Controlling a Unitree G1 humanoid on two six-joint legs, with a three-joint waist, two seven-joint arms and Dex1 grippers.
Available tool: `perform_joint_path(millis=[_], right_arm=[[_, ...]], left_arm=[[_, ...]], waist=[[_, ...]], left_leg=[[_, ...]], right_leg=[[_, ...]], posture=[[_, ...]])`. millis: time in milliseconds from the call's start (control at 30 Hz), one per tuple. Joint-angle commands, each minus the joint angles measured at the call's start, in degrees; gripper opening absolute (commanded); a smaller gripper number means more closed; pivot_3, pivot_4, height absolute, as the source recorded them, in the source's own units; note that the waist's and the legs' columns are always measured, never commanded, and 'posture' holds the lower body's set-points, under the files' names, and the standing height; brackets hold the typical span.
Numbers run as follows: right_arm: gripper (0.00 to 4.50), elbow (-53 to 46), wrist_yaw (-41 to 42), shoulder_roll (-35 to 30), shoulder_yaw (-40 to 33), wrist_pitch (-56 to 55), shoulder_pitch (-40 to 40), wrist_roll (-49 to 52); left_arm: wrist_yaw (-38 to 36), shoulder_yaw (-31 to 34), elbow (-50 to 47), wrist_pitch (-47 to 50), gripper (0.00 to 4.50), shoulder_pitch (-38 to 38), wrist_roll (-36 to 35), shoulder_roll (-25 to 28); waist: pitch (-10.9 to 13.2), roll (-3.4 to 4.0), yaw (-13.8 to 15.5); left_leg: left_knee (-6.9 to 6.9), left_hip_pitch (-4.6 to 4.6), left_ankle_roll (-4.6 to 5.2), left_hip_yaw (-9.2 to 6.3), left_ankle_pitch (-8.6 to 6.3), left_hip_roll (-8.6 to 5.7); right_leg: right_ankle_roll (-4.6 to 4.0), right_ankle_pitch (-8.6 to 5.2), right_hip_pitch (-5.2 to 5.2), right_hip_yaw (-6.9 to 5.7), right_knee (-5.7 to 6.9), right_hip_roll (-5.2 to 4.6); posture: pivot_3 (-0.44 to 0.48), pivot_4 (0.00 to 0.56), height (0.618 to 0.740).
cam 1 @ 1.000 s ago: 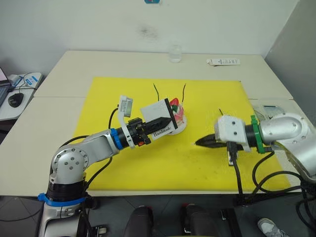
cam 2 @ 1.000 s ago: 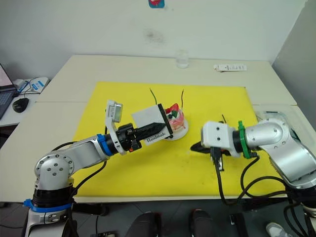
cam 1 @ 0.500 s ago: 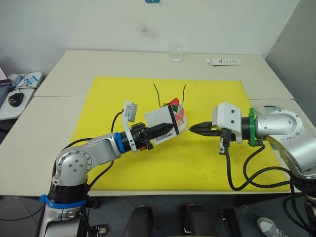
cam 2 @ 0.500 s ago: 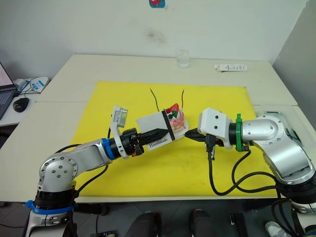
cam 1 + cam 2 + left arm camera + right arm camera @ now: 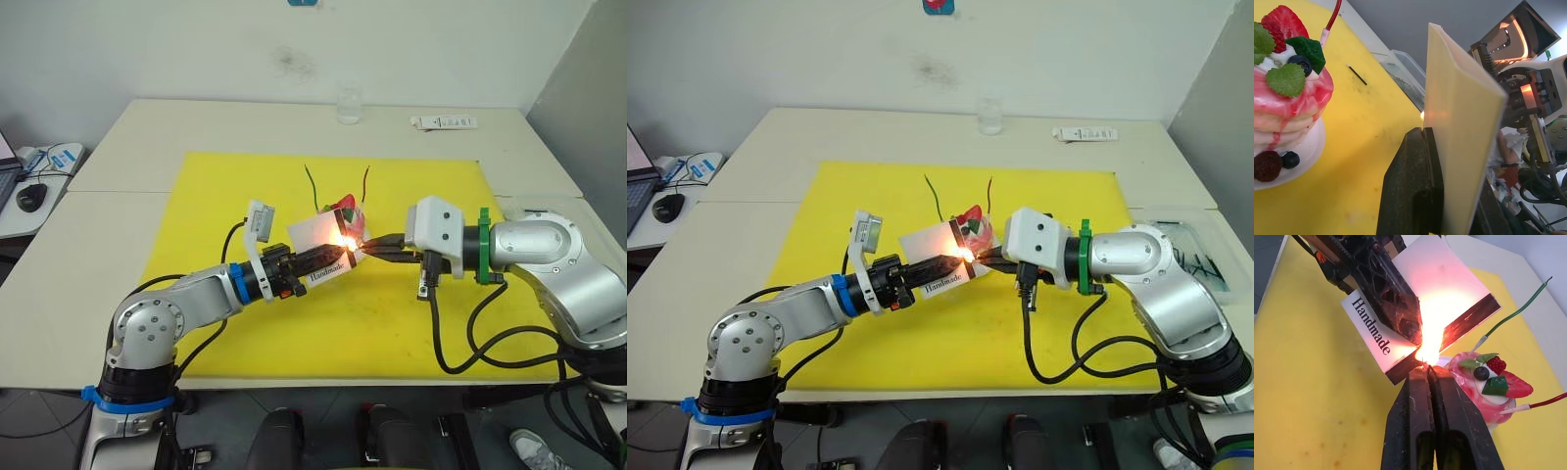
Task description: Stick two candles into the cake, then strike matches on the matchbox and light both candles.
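The desk (image 5: 118,211) carries a yellow mat (image 5: 225,196), which serves as the work surface for all task items. The cake (image 5: 977,233) sits on its small white plate near the middle of the mat. Both candles are already planted in it: the green candle (image 5: 312,183) on the robot's left, the red candle (image 5: 365,181) on the right. Each stands upright and tilted slightly outward, wicks unlit.

The left claw (image 5: 328,258) is clamped on the matchbox (image 5: 1400,328), holding it raised just in front of the cake. The box is tilted so that its dark striking strip (image 5: 1469,318) faces the right arm; this presents the strip for a stroke. The printed face reading "Handmade" is turned toward the right wrist camera.

The right claw (image 5: 1426,377) has its fingers pressed together, pinching a match (image 5: 1424,363) whose stem is too thin to make out. The match tip sits against the dark strip of the box, where a bright flame (image 5: 346,245) flares, just beside the cake.

Judgement: the strike has succeeded. The next move requires carrying the flame up to a candle wick without brushing the box or the cake.

A clear cup (image 5: 348,105) and a white tube (image 5: 443,122) lie at the far edge of the desk, well apart from the work.
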Motion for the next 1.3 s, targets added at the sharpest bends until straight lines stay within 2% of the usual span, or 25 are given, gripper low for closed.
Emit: perform_joint_path(millis=[33, 200, 300, 467, 700, 867, 1300], right_arm=[[0.01, -1.0, 0.7, -1.2, -1.9, -0.3, -1.0, 0.4], [0.01, 0.6, 0.7, -1.7, -3.9, 1.0, -3.1, 1.5], [0.01, 3.1, -1.1, 0.9, -4.0, 2.0, -5.9, 1.6], [0.01, 8.3, -4.3, 6.3, -2.5, 1.0, -9.3, -0.4], [0.01, 16.3, -7.5, 13.2, -0.5, -3.5, -13.6, -4.2], [0.01, 19.1, -8.0, 16.0, 0.1, -5.3, -14.8, -5.5], [0.01, 27.1, -11.0, 21.3, 0.9, -8.7, -18.8, -10.4]], left_arm=[[-0.9, 2.7, -1.2, 0.2, 0.00, 1.3, -0.3, 2.5], [-4.1, 5.9, -2.8, 1.4, 0.00, 6.5, -1.3, 8.6], [-5.0, 7.5, -4.6, 2.1, 0.00, 9.1, -2.7, 11.3], [-4.2, 9.3, -6.9, 2.2, 0.00, 11.3, -5.5, 12.7], [-1.3, 10.0, -8.7, 1.0, 0.00, 13.8, -9.1, 12.6], [0.4, 9.5, -9.3, -0.2, 0.00, 14.2, -9.5, 11.8], [2.3, 6.8, -9.4, -1.8, 0.00, 13.0, -9.0, 9.7]], waist=[[0.0, 0.00, -0.1], [0.0, 0.00, -0.2], [0.0, 0.00, -0.2], [0.0, -0.01, -0.2], [0.0, 0.00, -0.1], [0.0, 0.00, -0.1], [0.0, 0.00, -0.2]], left_leg=[[0.00, 0.00, 0.00, 0.01, 0.00, 0.01], [-0.03, 0.02, 0.00, 0.01, 0.00, 0.05], [-0.03, 0.02, 0.00, 0.00, 0.00, 0.07], [0.00, 0.02, 0.00, 0.03, 0.00, 0.02], [-0.01, 0.02, 0.00, 0.06, 0.00, 0.02], [-0.03, 0.01, 0.00, 0.03, 0.00, 0.02], [-0.02, 0.02, 0.00, 0.06, 0.00, 0.02]], right_leg=[[0.00, 0.00, 0.00, 0.01, 0.00, 0.00], [-0.06, -0.04, -0.03, 0.00, 0.01, 0.00], [-0.16, -0.09, -0.04, -0.01, 0.02, -0.01], [-0.32, -0.18, -0.02, 0.02, 0.03, -0.08], [-0.31, -0.16, -0.03, 0.02, 0.03, -0.09], [-0.12, -0.05, -0.03, -0.01, 0.04, -0.07], [-0.29, 0.08, -0.03, 0.01, 0.05, -0.05]], posture=[[0.000, 0.150, 0.740], [0.000, 0.150, 0.740], [0.000, 0.150, 0.740], [0.000, 0.150, 0.740], [0.000, 0.150, 0.740], [0.000, 0.150, 0.740], [0.000, 0.150, 0.740]])
